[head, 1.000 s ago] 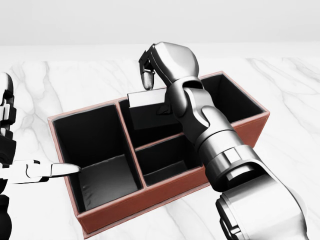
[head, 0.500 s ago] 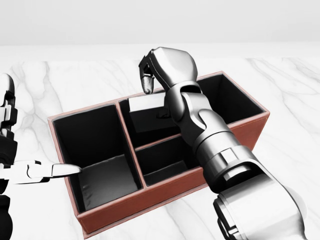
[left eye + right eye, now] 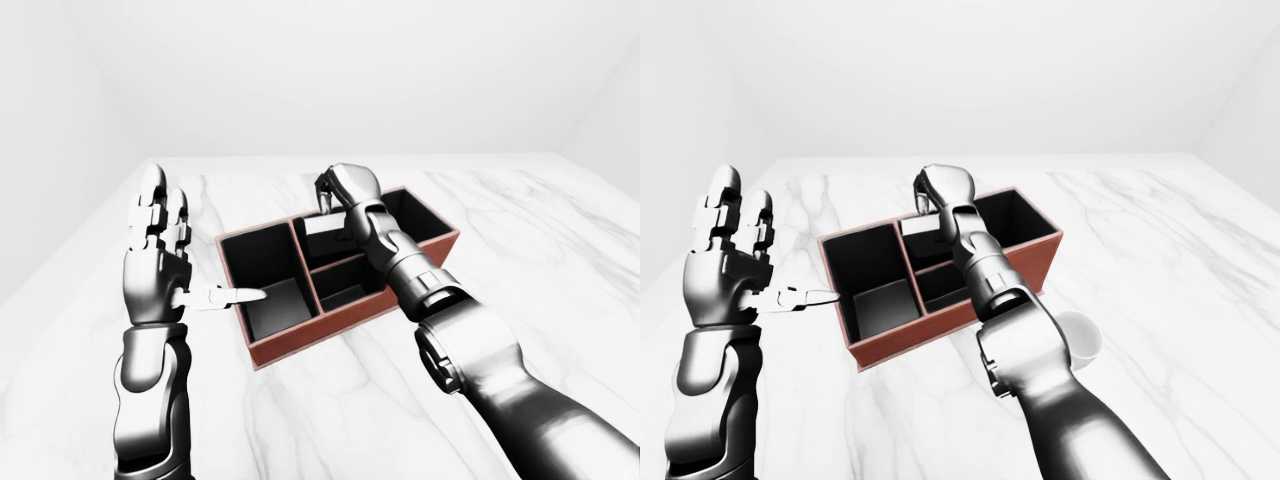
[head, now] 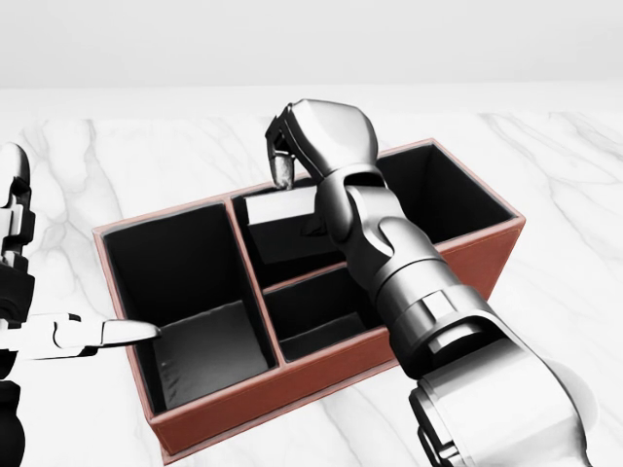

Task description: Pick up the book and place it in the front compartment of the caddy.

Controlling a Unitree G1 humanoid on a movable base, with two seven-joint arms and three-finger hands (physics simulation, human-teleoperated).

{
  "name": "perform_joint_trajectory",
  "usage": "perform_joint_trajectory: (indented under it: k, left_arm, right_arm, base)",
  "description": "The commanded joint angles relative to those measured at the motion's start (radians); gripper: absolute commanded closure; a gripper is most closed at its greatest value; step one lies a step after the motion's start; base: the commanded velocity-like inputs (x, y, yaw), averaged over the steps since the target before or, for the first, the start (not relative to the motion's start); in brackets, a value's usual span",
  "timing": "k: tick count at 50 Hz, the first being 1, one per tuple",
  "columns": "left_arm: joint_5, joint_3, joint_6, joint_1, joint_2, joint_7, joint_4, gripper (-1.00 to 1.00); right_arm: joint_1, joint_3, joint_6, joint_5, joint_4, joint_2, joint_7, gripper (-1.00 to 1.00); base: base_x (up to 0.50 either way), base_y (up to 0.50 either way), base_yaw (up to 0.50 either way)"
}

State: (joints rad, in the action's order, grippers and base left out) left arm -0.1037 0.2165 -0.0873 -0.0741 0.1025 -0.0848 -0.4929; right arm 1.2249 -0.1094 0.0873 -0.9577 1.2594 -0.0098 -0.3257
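The caddy (image 4: 321, 368) is a red-brown box with black compartments on the marble table. The book (image 4: 280, 210), dark with a pale top edge, stands tilted in the upper middle compartment in the head view. My right hand (image 4: 283, 177) is curled over it, fingers pointing down and closed on its top edge. My left hand (image 3: 165, 270) is open at the left of the caddy, fingers upright; its thumb (image 4: 117, 332) points at the large left compartment and holds nothing. My right forearm hides part of the caddy's right side.
A white cup (image 3: 1081, 338) lies on the table to the right of the caddy, partly behind my right arm. The white marble table (image 3: 560, 250) spreads wide on all sides, with plain white walls beyond.
My right hand has shifted slightly left and lower, and the book has sunk a little deeper into the upper middle compartment. My left hand has not moved.
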Motion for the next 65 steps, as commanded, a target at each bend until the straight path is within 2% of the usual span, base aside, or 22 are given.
perform_joint_trajectory:
  k: [1,65]
  left_arm:
    - [0.001,0.000,0.000,-0.001,0.000,-0.001,0.000,-1.00]
    - [0.003,-0.010,0.000,0.009,-0.008,-0.007,-0.018,-1.00]
  right_arm:
    - [0.012,0.027,0.000,-0.010,-0.001,-0.006,-0.026,1.00]
    - [0.027,0.032,0.000,-0.013,0.019,0.017,-0.053,1.00]
  base:
    - [0.00,0.00,0.00]
    - [0.00,0.00,0.00]
